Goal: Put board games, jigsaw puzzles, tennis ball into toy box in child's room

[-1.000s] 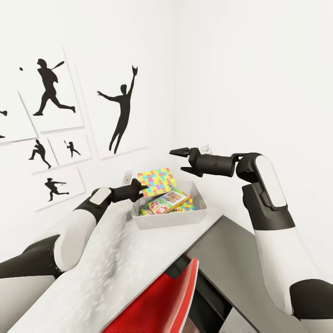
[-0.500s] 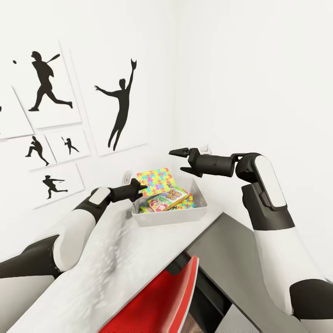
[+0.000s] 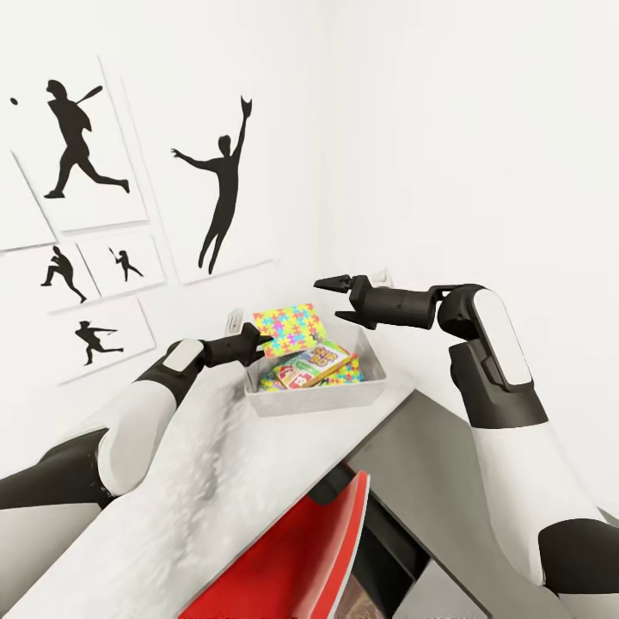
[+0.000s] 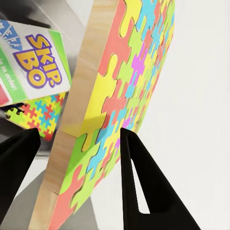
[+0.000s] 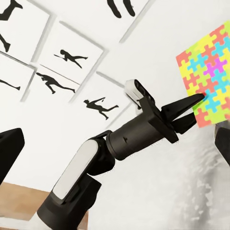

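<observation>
The left gripper (image 3: 258, 343) jaws clench one edge of a thin multicolour jigsaw puzzle square (image 3: 289, 329) above the pale grey toy box (image 3: 314, 398); inside, an orange-green box (image 3: 311, 364) reads "SKIP-BO". The right gripper (image 3: 331, 297) jaws are spread, empty.

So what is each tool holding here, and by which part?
The left tool pinches a jigsaw puzzle by its edge, held over the toy box. The right tool is open, holding nothing.

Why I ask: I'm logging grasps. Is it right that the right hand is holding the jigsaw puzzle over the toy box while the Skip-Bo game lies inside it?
Not quite: the left hand pinches the jigsaw puzzle, as the head and right wrist views show. The right hand is open and empty. The Skip-Bo game does lie in the toy box.
</observation>
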Controlling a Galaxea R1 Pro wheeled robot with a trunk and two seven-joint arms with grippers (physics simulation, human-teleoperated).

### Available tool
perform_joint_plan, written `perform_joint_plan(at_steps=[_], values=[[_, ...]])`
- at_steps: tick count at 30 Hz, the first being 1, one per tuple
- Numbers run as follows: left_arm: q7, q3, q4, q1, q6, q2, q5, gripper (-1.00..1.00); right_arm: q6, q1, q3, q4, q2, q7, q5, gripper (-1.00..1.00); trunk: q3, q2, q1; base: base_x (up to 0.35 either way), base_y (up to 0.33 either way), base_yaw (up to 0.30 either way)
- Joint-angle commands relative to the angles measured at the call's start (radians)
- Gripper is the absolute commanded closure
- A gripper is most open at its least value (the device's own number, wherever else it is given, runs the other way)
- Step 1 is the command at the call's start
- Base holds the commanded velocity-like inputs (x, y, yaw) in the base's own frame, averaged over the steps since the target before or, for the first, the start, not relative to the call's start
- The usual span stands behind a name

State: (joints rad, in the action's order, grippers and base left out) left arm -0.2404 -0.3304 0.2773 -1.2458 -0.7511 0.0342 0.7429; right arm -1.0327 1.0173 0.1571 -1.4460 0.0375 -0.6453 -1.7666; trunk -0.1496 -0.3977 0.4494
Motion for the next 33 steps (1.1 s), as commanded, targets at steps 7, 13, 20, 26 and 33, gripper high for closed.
perform_joint_plan(at_steps=[7,13,20,26,33], values=[[-0.002,-0.008,0.0,-0.025,-0.015,-0.004,-0.007,1.0,0.0,0.001,0.002,-0.002,0.0,-0.01,-0.01,-1.0,-0.014,-0.002,0.001,0.0,0.0,0.0],[-0.001,-0.009,0.0,-0.031,-0.017,-0.007,-0.005,1.0,0.0,0.001,0.002,-0.004,0.0,-0.01,-0.01,-1.0,-0.023,-0.002,0.001,0.0,0.0,0.0],[-0.001,-0.009,0.0,-0.05,-0.017,-0.007,-0.005,1.0,0.0,0.001,0.001,-0.021,0.0,-0.01,-0.01,-1.0,-0.035,-0.002,0.001,0.0,0.0,0.0],[0.017,-0.01,0.0,-0.059,-0.012,-0.003,-0.005,1.0,0.0,0.001,0.002,-0.022,0.001,-0.01,-0.01,-1.0,-0.044,-0.002,0.001,0.0,0.0,0.0],[0.031,-0.01,0.0,-0.066,-0.009,-0.002,-0.005,1.0,0.0,0.001,0.003,-0.022,0.0,-0.01,-0.01,-1.0,-0.056,-0.002,0.001,0.0,0.0,0.0]])
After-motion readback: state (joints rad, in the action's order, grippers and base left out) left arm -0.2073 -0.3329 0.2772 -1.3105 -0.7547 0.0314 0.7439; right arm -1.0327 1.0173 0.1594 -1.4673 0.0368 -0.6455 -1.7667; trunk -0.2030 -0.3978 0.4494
